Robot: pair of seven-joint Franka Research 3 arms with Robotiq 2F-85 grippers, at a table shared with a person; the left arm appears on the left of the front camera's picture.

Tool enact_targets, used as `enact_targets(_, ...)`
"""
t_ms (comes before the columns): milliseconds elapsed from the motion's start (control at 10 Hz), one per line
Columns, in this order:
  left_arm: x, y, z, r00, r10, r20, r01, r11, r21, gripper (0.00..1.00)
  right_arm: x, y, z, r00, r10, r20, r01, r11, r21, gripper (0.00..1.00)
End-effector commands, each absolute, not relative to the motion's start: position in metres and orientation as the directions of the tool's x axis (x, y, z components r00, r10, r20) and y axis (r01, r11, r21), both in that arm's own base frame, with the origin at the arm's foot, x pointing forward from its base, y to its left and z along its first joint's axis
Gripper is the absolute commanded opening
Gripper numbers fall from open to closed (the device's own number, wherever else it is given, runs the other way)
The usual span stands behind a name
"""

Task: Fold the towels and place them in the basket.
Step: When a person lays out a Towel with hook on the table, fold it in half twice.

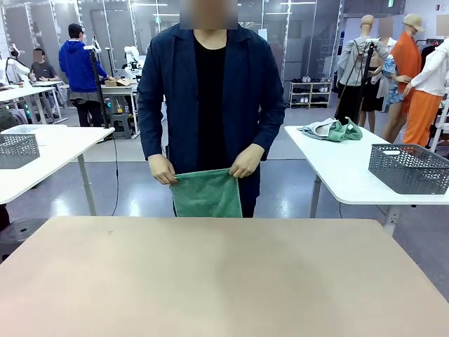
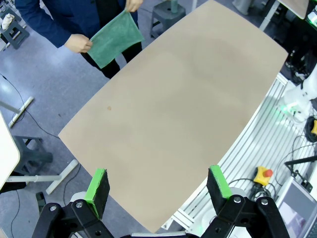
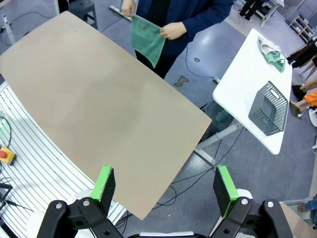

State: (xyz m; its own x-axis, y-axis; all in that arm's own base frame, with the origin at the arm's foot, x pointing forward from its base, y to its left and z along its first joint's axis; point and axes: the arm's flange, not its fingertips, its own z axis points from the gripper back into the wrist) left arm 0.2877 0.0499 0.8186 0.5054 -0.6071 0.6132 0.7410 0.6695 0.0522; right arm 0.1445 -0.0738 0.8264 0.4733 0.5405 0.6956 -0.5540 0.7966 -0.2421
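Waiting on the handoff, towel dangling from the person's hands past the far edge of the surface, left gripper and right gripper gaping wide and empty by its near edge, next up probably getting it laid flat.

Left claw wide open; right claw likewise.

A person in a dark navy jacket stands behind the beige rectangular counter. The hand at picture left and the hand at picture right pinch the top corners of a hanging mint-green terry cloth towel. A dark grey perforated mesh basket sits on the white side counter.
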Motion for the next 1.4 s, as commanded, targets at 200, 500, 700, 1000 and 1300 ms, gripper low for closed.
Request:
enact_targets(200, 0.2869, 0.0481, 0.8202, 0.499, -0.606, 0.619, 0.743, 0.667, 0.054, 1.00, 0.1446, -0.0750, 0.8266, 0.474, 0.538, 0.697, -0.550, 0.799, -0.242, 1.00)
enact_targets(500, 0.2869, 0.0481, 0.8202, 0.499, -0.606, 0.619, 0.743, 0.667, 0.054, 1.00, 0.1446, -0.0750, 0.8266, 0.474, 0.538, 0.697, -0.550, 0.799, -0.242, 1.00)
enact_targets(700, 0.2869, 0.0481, 0.8202, 0.499, -0.606, 0.619, 0.743, 0.667, 0.054, 1.00, 0.1446, -0.0750, 0.8266, 0.474, 0.538, 0.697, -0.550, 0.799, -0.242, 1.00)
enact_targets(1000, 0.2869, 0.0481, 0.8202, 0.499, -0.606, 0.619, 0.743, 0.667, 0.054, 1.00, 0.1446, -0.0750, 0.8266, 0.474, 0.538, 0.697, -0.550, 0.799, -0.242, 1.00)
enact_targets(1300, 0.2869, 0.0481, 0.8202, 0.499, -0.606, 0.619, 0.743, 0.667, 0.054, 1.00, 0.1446, -0.0750, 0.8266, 0.474, 0.538, 0.697, -0.550, 0.799, -0.242, 1.00)
